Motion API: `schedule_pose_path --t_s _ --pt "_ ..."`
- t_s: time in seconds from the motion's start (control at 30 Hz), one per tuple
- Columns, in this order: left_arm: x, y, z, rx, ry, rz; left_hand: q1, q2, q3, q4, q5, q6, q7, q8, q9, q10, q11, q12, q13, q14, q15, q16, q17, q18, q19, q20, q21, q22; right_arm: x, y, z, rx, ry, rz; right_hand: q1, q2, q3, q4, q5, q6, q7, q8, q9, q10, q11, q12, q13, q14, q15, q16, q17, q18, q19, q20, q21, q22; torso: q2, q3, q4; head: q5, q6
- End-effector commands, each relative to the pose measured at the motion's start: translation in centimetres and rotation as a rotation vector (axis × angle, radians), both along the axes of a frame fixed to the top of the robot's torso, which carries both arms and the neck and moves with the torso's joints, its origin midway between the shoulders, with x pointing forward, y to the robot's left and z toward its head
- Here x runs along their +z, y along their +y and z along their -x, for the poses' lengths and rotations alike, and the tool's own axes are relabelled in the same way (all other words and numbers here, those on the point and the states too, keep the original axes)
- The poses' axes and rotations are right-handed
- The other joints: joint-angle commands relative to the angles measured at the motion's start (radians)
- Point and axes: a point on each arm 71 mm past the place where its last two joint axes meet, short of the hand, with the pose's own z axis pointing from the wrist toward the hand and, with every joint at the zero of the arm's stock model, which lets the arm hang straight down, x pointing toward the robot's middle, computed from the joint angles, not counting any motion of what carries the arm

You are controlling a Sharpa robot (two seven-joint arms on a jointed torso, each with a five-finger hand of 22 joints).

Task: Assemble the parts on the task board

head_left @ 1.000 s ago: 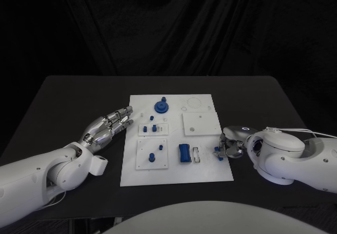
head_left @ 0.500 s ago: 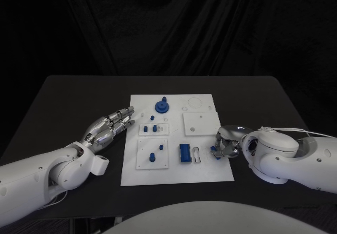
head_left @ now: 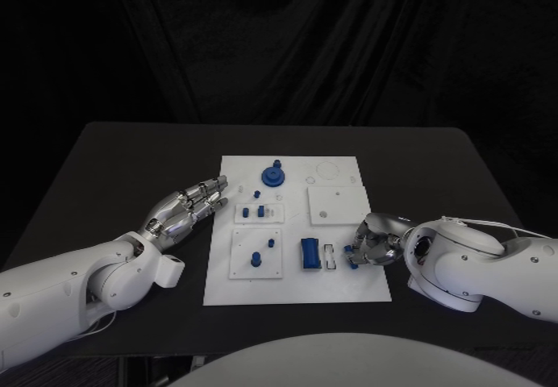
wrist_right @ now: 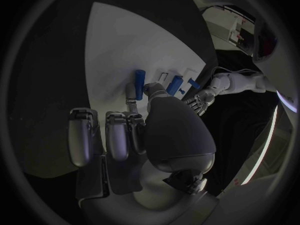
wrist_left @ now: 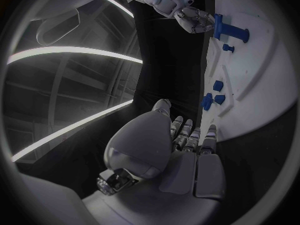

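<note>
The white task board [head_left: 297,282] lies in the middle of the black table. On it are a round blue part [head_left: 272,176], several small blue pegs [head_left: 258,213] and a blue block [head_left: 310,252] next to a narrow white slot [head_left: 331,255]. My right hand [head_left: 372,245] hangs over the board's right edge with its fingers curled. It pinches a small blue peg [head_left: 352,263] [wrist_right: 140,77] between thumb and finger, just right of the slot. My left hand [head_left: 186,208] [wrist_left: 187,135] hovers empty beside the board's left edge, fingers stretched out.
A raised white square plate [head_left: 335,203] sits at the board's upper right, with two smaller plates [head_left: 255,254] at its left. The black table [head_left: 128,161] has bare room on both sides. In the left wrist view the board [wrist_left: 250,70] shows with my right hand [wrist_left: 187,15] beyond it.
My right hand has moved left, further over the board's right edge, bringing the small blue peg closer to the slot. The left hand has stayed put.
</note>
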Motion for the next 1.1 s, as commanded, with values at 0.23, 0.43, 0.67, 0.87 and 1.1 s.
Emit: schedule_pose_path --t_s 0.23,0.43,0.67,0.87,1.1 --pt "0.04 -0.04 0.14 -0.01 0.002 0.017 0.012 0.0 0.011 -0.004 0.005 -0.009 0.001 0.002 0.0 0.008 0.01 0.004 0.001 0.002 0.008 0.002 0.001 0.011 0.001 0.008 0.006 0.003 -0.24 0.23 0.65 -0.188 0.084 -0.277 -0.02 -0.001 0.027 -0.015 0.001 0.008 -0.002 0.011 0.013 0.106 -0.004 0.003 0.263 0.098 -0.001 -0.004 0.227 0.012 0.068 0.001 0.001 0.238 -0.001 0.0005 -0.0014 0.005 0.0" --pt "0.03 -0.1 0.16 -0.013 0.005 0.017 0.012 0.0 0.011 -0.004 0.005 -0.008 0.001 0.002 0.0 0.008 0.011 0.007 0.001 0.002 0.009 0.002 0.001 0.011 0.001 0.008 0.006 0.003 -0.22 0.47 0.74 -0.202 0.096 -0.307 -0.025 -0.001 0.027 -0.012 -0.002 0.008 -0.002 0.013 0.015 0.106 -0.005 0.003 0.263 0.098 -0.002 -0.004 0.228 0.011 0.068 0.0 0.002 0.238 0.0 -0.0007 0.0 0.002 0.0" --pt "0.01 -0.16 0.16 -0.016 0.007 0.017 0.012 0.0 0.012 -0.004 0.005 -0.007 0.001 0.003 0.001 0.009 0.011 0.01 0.002 0.002 0.009 0.002 0.001 0.011 0.002 0.009 0.006 0.003 -0.32 0.75 0.7 -0.204 0.107 -0.316 -0.031 0.0 0.028 -0.009 -0.008 0.004 -0.003 0.014 0.017 0.106 -0.006 0.003 0.263 0.097 -0.003 -0.006 0.222 0.012 0.067 -0.001 -0.001 0.237 0.003 -0.0004 0.0012 0.001 0.0" --pt "-0.01 -0.16 0.17 -0.017 0.01 0.017 0.012 0.0 0.012 -0.004 0.005 -0.007 0.001 0.003 0.001 0.009 0.011 0.01 0.002 0.002 0.009 0.002 0.001 0.011 0.002 0.009 0.006 0.003 -0.4 0.9 0.63 -0.2 0.112 -0.317 -0.04 0.001 0.03 -0.005 -0.038 -0.003 -0.003 0.018 0.024 0.106 -0.006 0.003 0.263 0.097 -0.004 -0.007 0.22 0.013 0.066 -0.002 -0.003 0.236 0.003 -0.0013 0.0003 0.003 0.0" --pt "-0.03 -0.24 0.15 -0.02 0.012 0.017 0.012 0.0 0.013 -0.003 0.005 -0.007 0.001 0.003 0.001 0.01 0.012 0.012 0.002 0.002 0.01 0.002 0.001 0.011 0.001 0.009 0.006 0.002 -0.64 0.97 0.53 -0.192 0.13 -0.306 -0.057 0.001 0.024 0.004 -0.144 -0.012 -0.003 0.023 0.035 0.106 -0.006 0.003 0.263 0.098 -0.004 -0.004 0.226 0.012 0.067 -0.003 -0.002 0.237 0.001 -0.0009 0.0014 0.002 0.0"
